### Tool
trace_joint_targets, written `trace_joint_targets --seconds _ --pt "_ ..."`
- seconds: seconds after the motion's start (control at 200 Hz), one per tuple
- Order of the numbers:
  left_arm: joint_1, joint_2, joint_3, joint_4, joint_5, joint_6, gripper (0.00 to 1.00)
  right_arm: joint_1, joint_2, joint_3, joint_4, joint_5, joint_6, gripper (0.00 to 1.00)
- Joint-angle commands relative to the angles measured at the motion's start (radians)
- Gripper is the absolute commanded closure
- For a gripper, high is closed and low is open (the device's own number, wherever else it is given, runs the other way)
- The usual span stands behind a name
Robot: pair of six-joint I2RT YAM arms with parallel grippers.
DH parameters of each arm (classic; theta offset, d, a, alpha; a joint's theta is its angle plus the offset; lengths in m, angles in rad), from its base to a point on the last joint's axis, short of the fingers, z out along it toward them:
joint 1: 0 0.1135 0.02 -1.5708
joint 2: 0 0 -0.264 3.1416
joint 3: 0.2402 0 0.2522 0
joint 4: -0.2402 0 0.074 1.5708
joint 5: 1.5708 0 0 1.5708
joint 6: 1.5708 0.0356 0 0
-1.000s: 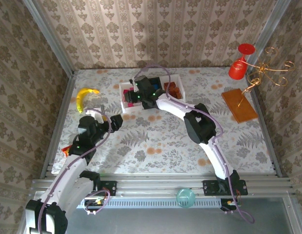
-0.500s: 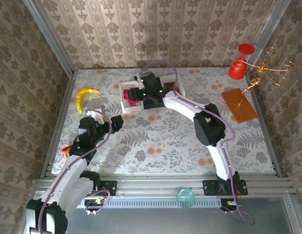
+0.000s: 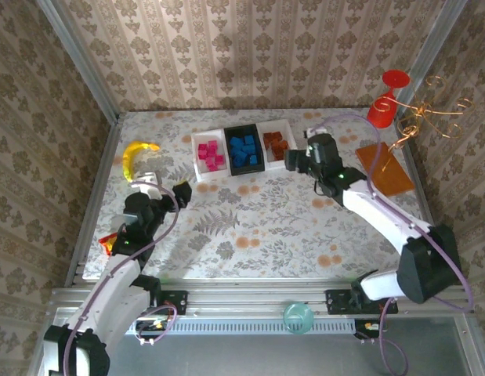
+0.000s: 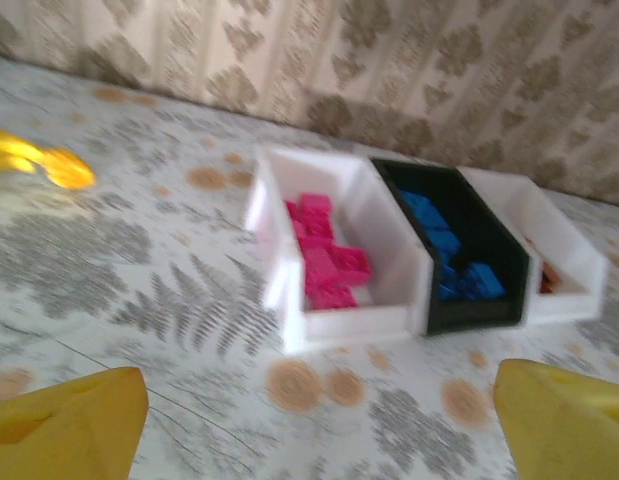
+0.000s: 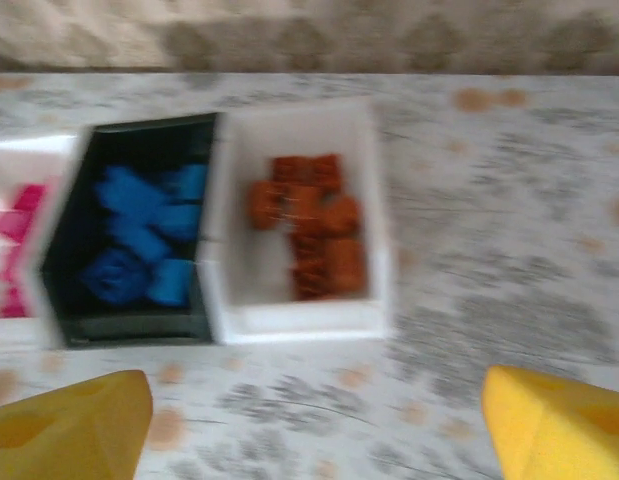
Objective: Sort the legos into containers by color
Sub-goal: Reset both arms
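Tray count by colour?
White trays: 2
Black tray: 1
Total: 3

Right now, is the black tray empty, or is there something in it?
Not empty. The black tray has a pile of blue bricks inside, covering much of its floor.

A staged robot test cell: wallpapered panels [image 3: 250,55] on an aluminium frame [image 3: 250,298], floral tablecloth [image 3: 258,211]
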Motion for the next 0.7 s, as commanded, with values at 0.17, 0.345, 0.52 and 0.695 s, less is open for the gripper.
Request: trace_joint_targets --seconds 0.17,0.345,0.52,0.695 --pt "0.111 0.133 0.001 0.222 -0.152 0.133 0.03 -0.052 -0.118 -0.179 0.095 0.267 -0.057 0.00" --pt "0.142 0.229 0.040 0.219 -0.164 0.330 0.01 -0.100 -0.127 -0.271 0.155 0.336 -0.102 0.00" --pt "0.180 0.344 0.051 0.239 -0.149 0.404 0.00 -0.152 -0.108 -0.353 0.286 0.304 -0.144 0.00" --pt "0.206 0.437 -0.007 0.396 -0.117 0.421 0.00 -0.194 -0.062 -0.426 0.429 0.215 -0.226 0.00"
